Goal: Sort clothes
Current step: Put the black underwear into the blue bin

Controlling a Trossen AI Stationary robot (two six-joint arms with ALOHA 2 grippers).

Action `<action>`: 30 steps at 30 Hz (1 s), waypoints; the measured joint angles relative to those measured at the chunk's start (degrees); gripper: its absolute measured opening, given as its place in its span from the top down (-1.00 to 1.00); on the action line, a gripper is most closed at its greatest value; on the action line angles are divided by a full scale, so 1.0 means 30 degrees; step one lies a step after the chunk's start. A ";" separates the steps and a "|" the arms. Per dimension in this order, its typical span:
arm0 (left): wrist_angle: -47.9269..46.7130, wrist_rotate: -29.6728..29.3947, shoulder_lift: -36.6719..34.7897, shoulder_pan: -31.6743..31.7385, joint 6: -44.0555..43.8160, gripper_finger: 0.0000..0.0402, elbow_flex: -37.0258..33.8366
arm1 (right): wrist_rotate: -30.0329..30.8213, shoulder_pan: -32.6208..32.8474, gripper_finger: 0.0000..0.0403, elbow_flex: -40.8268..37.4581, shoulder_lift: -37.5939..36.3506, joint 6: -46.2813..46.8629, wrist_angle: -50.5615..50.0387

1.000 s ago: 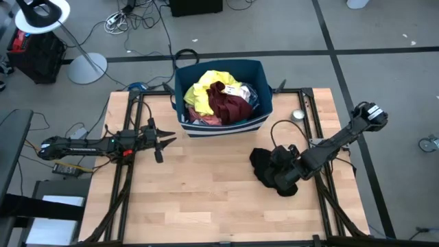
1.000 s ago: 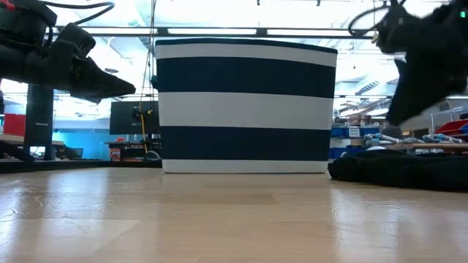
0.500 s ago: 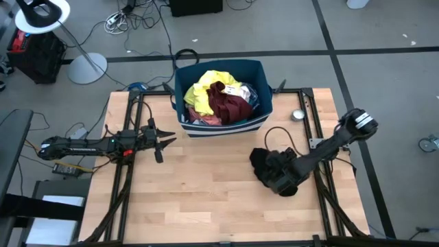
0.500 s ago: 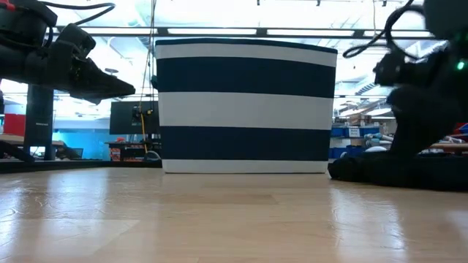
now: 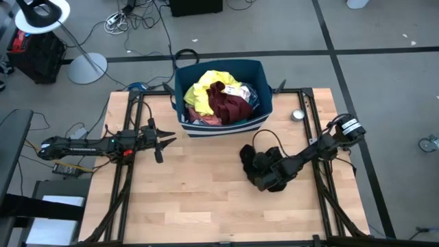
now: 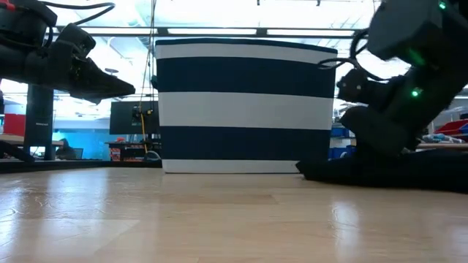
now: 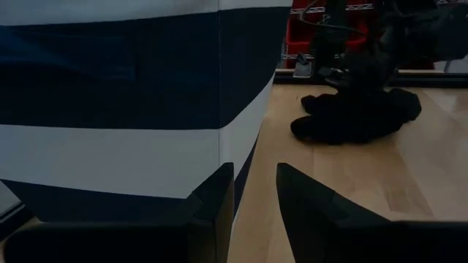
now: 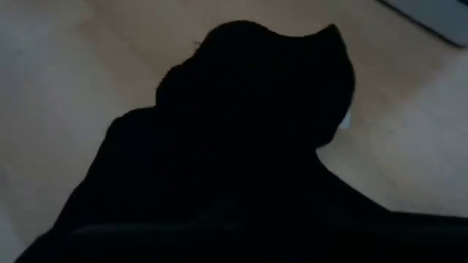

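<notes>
A navy and white striped bin (image 5: 221,96) stands at the table's far middle, piled with clothes: a yellow shirt (image 5: 206,88), a maroon piece (image 5: 226,104) and lighter pieces. A black top (image 5: 254,163) lies bunched on the wood to the right of centre, also seen in the low view (image 6: 380,174) and the left wrist view (image 7: 358,117). My right gripper (image 5: 269,180) is down on the black top's near right part, dark against dark, and the black top (image 8: 241,139) fills its wrist view. My left gripper (image 5: 163,145) hovers open at the left, in front of the bin.
A small round metal object (image 5: 297,115) sits on the table to the right of the bin. The bin's wall (image 7: 131,109) stands close ahead of my left gripper. A lamp base (image 5: 87,67) and cables lie on the floor beyond the table.
My right gripper has come down and gone toward the table's left edge, onto the black top. The top has slid a little toward the table's left, and its left edge now lies closer to the bin.
</notes>
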 joint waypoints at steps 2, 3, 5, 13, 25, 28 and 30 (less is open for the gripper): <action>0.0000 0.0007 0.0000 -0.0001 0.0003 0.45 0.0000 | -0.0573 -0.0149 0.90 0.0276 -0.0290 -0.1047 0.0011; 0.0000 0.0001 0.0000 -0.0006 0.0003 0.45 0.0006 | -0.0759 -0.0207 0.89 0.0477 -0.0514 -0.1388 -0.0146; 0.0000 0.0004 0.0000 -0.0004 0.0011 0.45 0.0003 | -0.0733 -0.0301 0.90 0.0938 -0.1140 -0.2270 -0.0281; 0.0022 0.0000 0.0000 -0.0007 0.0033 0.45 0.0000 | -0.0279 -0.0859 0.96 0.3452 -0.3747 -0.6739 -0.0382; 0.0022 -0.0007 0.0000 -0.0005 0.0047 0.45 0.0000 | -0.0133 -0.3162 0.97 0.9297 -0.5202 -1.4766 -0.0642; 0.0022 -0.0011 0.0000 -0.0007 0.0047 0.45 0.0000 | -0.0323 -0.4122 0.97 1.1239 -0.5037 -1.6936 -0.0608; 0.0022 -0.0099 0.0000 -0.0005 0.0150 0.45 0.0000 | -0.0937 -0.4870 0.97 1.2391 -0.4999 -1.8325 -0.0528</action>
